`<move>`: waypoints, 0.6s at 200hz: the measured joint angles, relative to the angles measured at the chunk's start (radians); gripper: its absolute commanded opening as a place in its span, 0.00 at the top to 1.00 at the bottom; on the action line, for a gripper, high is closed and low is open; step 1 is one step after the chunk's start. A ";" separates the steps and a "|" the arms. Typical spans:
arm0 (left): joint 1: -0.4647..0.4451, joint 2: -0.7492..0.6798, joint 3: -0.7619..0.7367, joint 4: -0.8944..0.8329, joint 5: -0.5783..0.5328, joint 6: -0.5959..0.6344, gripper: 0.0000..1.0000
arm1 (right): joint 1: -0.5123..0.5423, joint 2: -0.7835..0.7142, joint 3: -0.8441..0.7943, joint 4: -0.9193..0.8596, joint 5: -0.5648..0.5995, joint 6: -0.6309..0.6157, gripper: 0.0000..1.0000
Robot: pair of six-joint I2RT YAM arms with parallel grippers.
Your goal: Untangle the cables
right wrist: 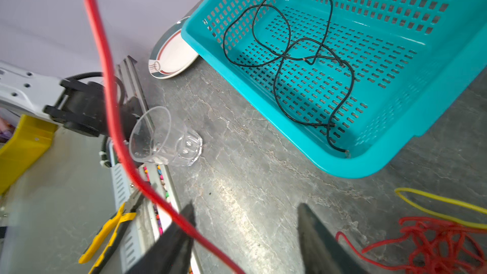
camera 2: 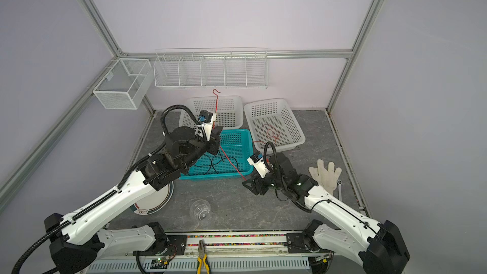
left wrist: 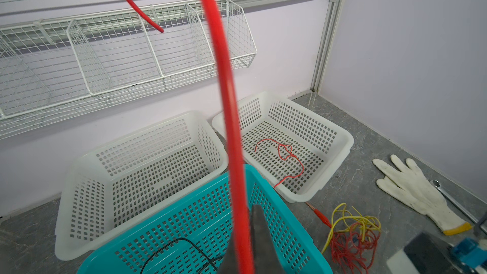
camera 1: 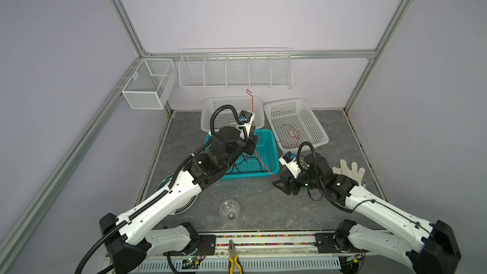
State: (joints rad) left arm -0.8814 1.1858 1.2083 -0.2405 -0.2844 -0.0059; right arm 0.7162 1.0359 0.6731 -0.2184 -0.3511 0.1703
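My left gripper (camera 1: 251,146) (left wrist: 245,222) is raised over the teal basket (camera 1: 250,176) and shut on a red cable (camera 1: 263,166) (left wrist: 229,101). The cable's free end curls up above it. The rest slants down to my right gripper (camera 1: 280,184) (right wrist: 247,206), low over the table in front of the basket. That gripper is open; the red cable (right wrist: 105,61) crosses one finger (right wrist: 184,222) and passes between the jaws. A black cable (right wrist: 283,57) lies looped in the teal basket. A red and yellow tangle (left wrist: 353,243) (right wrist: 442,241) sits on the table beside the right gripper.
Two white baskets stand at the back, the right one (camera 1: 284,101) holding another red cable (camera 1: 292,134). A clear cup (camera 1: 229,209) stands upright in front. A plate (camera 2: 155,201), a white glove (camera 1: 349,171), pliers (camera 1: 233,256) and wall racks (camera 1: 234,69) surround the work area.
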 measured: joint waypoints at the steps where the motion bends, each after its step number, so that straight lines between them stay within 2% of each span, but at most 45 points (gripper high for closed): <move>1: 0.000 0.000 0.000 0.000 0.000 0.000 1.00 | 0.000 0.001 0.000 0.000 0.001 -0.003 0.68; 12: 0.000 0.000 0.000 0.002 -0.002 0.000 1.00 | 0.001 0.003 0.000 0.003 0.026 0.002 0.86; 20: 0.000 0.000 0.000 0.004 -0.003 0.000 1.00 | 0.001 0.002 0.000 0.003 0.047 0.002 0.93; 62: 0.000 0.000 -0.015 0.016 -0.004 0.015 1.00 | 0.002 -0.044 0.018 -0.023 0.193 0.012 0.94; 120: -0.018 0.031 -0.114 0.076 0.022 0.038 1.00 | 0.002 -0.178 0.147 -0.105 0.425 0.072 0.94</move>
State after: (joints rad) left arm -0.8993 1.2163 1.0939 -0.1646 -0.2626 0.0319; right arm 0.7177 0.8577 0.8204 -0.3237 0.0742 0.2420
